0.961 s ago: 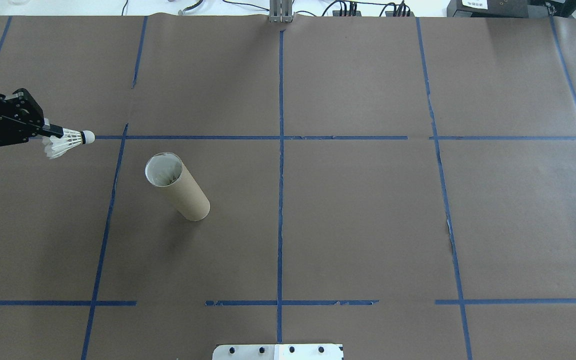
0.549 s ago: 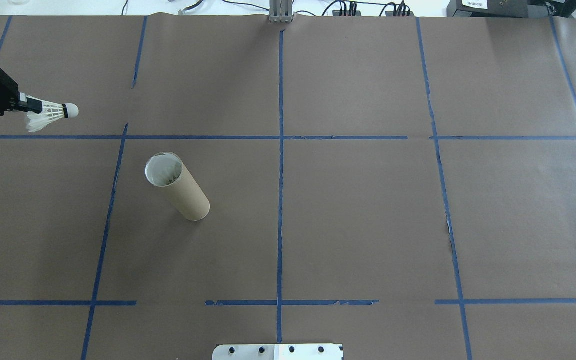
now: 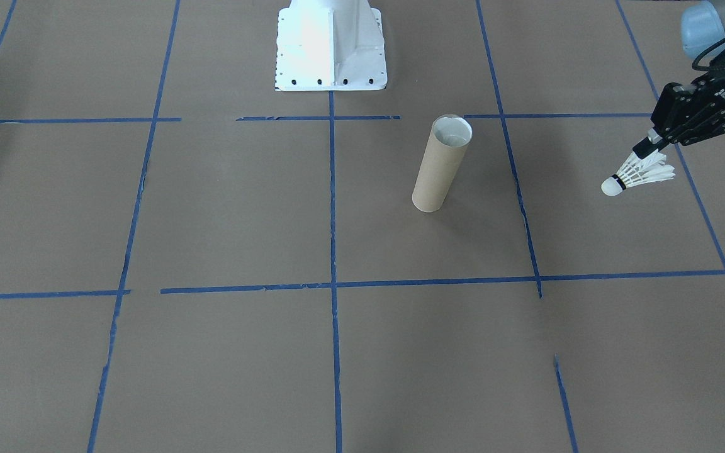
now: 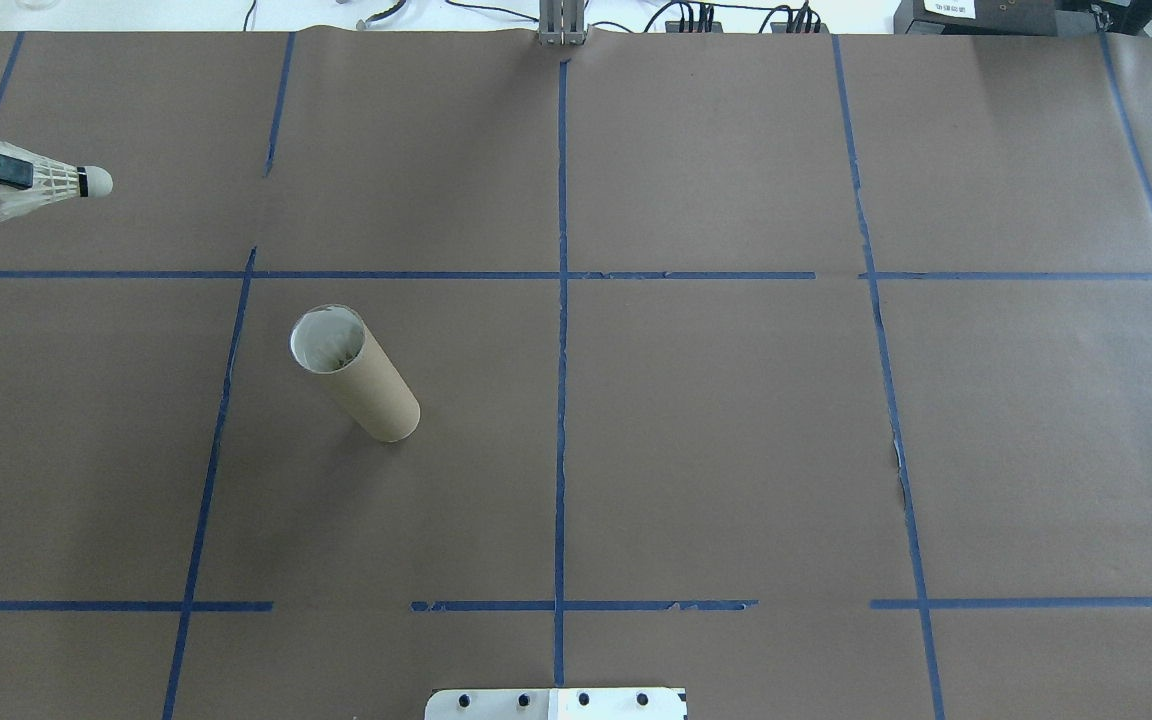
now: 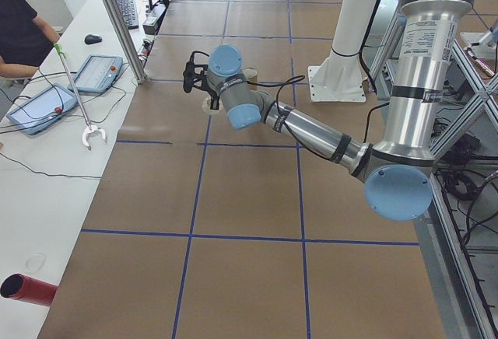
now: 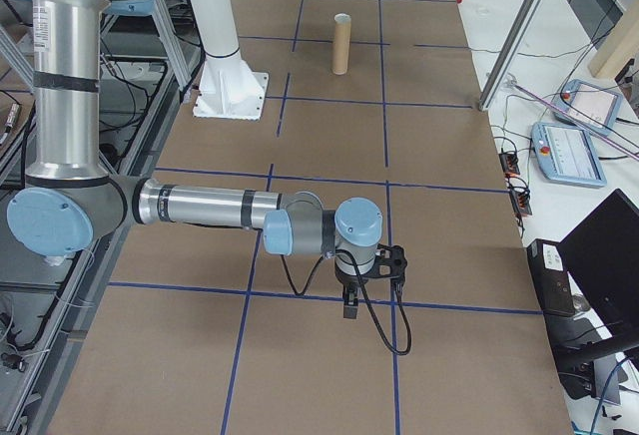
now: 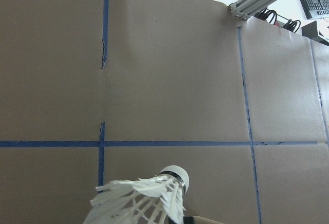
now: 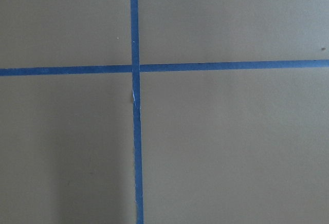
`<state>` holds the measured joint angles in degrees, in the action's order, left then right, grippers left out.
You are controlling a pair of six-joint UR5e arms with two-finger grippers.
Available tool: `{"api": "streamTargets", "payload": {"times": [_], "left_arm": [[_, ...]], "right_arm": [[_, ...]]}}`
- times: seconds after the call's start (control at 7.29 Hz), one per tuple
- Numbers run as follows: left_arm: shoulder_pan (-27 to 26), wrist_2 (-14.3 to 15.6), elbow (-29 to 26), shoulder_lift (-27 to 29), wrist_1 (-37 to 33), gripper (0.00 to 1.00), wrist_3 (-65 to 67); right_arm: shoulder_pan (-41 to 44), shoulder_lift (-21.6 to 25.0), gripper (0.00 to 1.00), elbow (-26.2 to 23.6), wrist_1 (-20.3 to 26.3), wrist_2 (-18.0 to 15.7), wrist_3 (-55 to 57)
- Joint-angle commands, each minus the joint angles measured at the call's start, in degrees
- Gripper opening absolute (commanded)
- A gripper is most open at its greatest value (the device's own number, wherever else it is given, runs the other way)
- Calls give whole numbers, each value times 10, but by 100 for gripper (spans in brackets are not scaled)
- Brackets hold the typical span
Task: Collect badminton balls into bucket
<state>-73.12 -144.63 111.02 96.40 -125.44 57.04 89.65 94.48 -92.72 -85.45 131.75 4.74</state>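
Shuttlecock [image 3: 634,176] pinched by feathers in left end effector [image 3: 646,153], near worktop's left edge; thin grip risked slip before tube [image 3: 441,165].

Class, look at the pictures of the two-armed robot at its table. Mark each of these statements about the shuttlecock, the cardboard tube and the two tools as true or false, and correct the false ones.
1. The left tool holds the shuttlecock by its feathers. True.
2. The shuttlecock is directly above the mouth of the cardboard tube. False: it is well off to the side of the tube, near the table's edge.
3. The tube stands upright with its open end up. True.
4. The shuttlecock's cork tip points towards the left tool. False: the tip points away from it.
5. The right tool is beside the tube. False: it is far from the tube, at the other end of the table.
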Motion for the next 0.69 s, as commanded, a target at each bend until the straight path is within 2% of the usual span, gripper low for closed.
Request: {"api": "streamTargets", "payload": {"times": [0.0,0.41,0.55], "left_arm": [[-10,1,45,2,68,0,-57],[-10,8,56,18,79,0,-63],[-7,35,55,53,107,0,-65]], "right_arm": [[0,0,100,0,0,0,0],[0,0,100,0,0,0,0],[0,0,100,0,0,0,0]]}}
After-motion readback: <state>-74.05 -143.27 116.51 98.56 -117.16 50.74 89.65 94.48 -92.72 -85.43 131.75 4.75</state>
